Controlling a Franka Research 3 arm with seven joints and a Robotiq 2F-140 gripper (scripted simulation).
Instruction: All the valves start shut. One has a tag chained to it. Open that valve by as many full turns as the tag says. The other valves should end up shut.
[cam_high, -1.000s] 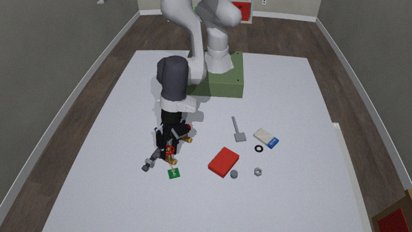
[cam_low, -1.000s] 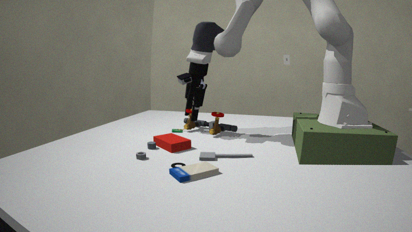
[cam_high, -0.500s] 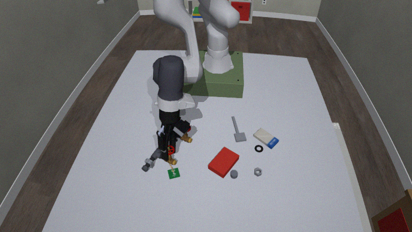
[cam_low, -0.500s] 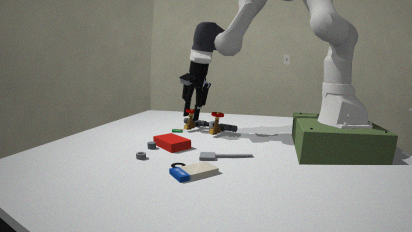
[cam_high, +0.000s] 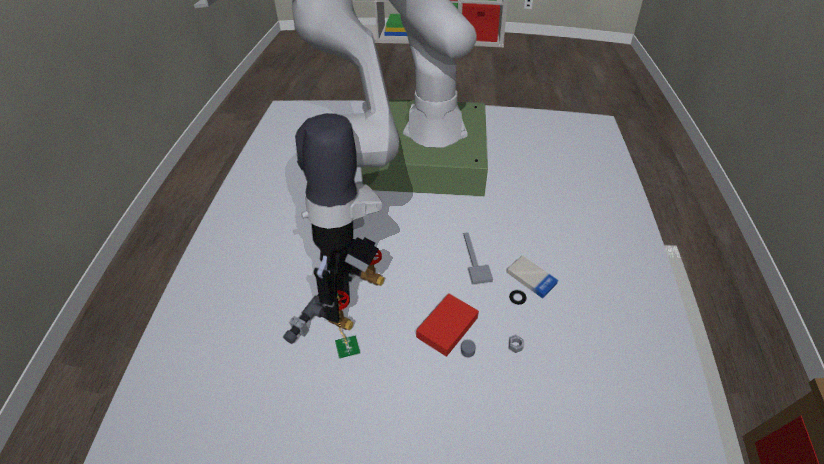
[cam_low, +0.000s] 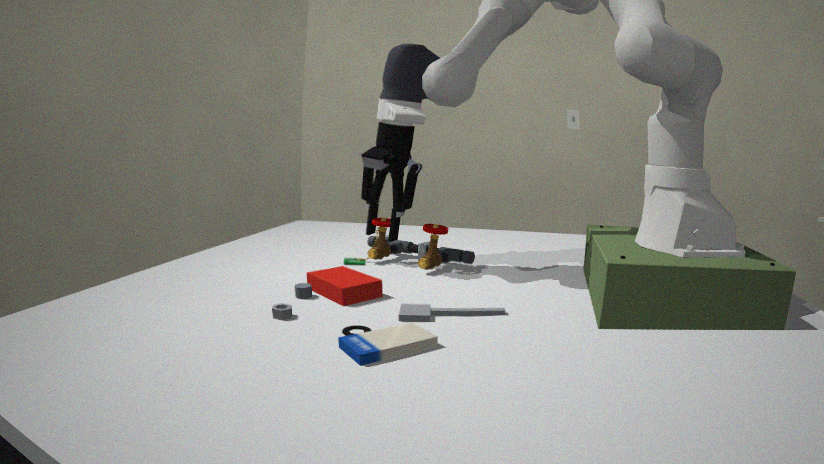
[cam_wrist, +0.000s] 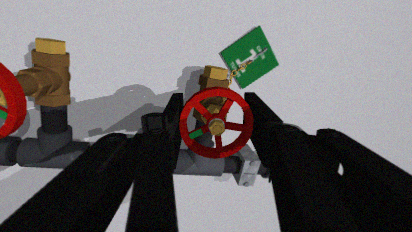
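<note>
Two brass valves with red handwheels sit on a grey pipe on the white table. The tagged valve's handwheel (cam_wrist: 216, 123) (cam_high: 343, 299) (cam_low: 380, 221) has a green tag (cam_wrist: 249, 57) (cam_high: 347, 346) (cam_low: 354, 261) chained to its brass body. My gripper (cam_wrist: 213, 108) (cam_high: 334, 296) (cam_low: 385, 224) comes straight down and is shut on this handwheel, one black finger on each side of the rim. The second valve (cam_high: 374, 266) (cam_low: 433, 244) stands beside it on the same pipe; its wheel shows at the left edge of the wrist view (cam_wrist: 10, 107).
A red block (cam_high: 446, 323), a grey cylinder (cam_high: 467, 348), a hex nut (cam_high: 515, 344), a black ring (cam_high: 517, 292), a white and blue eraser (cam_high: 531, 276) and a grey T-shaped tool (cam_high: 475, 260) lie to the right of the valves. The green robot base (cam_high: 444, 149) stands behind.
</note>
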